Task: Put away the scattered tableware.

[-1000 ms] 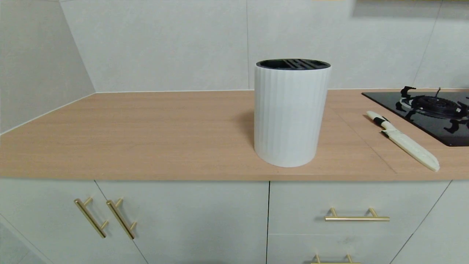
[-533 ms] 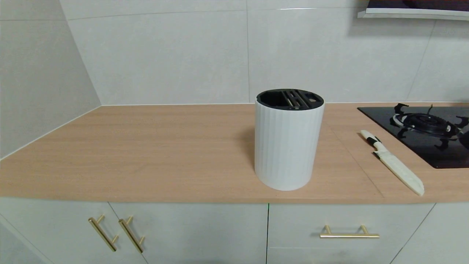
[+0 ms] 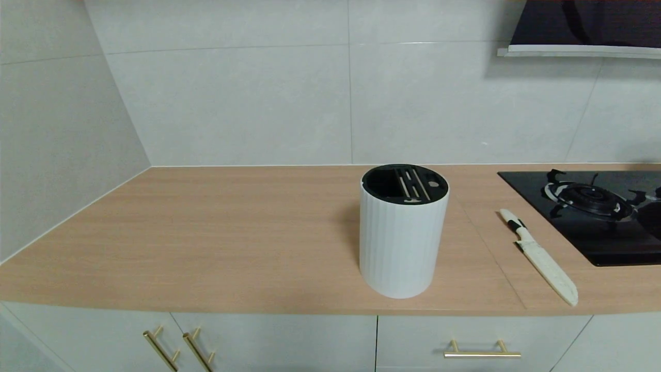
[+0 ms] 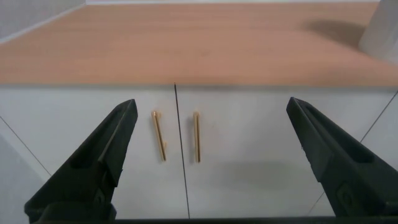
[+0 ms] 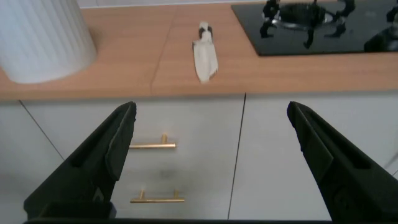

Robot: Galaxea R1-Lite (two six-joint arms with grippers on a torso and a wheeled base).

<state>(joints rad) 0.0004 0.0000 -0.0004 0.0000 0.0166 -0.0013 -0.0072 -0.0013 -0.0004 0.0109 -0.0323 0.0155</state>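
Holder (image 3: 402, 253) upright, knife (image 3: 542, 261) nearby

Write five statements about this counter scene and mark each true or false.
1. The knife lies flat on the counter, between the holder and the stove. True.
2. The holder lies on its side. False: it stands upright, slotted top facing up.
3. The left gripper and the right gripper are both open. True.
4. The right gripper holds the knife. False: it holds nothing; the knife lies on the counter.
5. The knife's tip points toward the counter's front edge. True.
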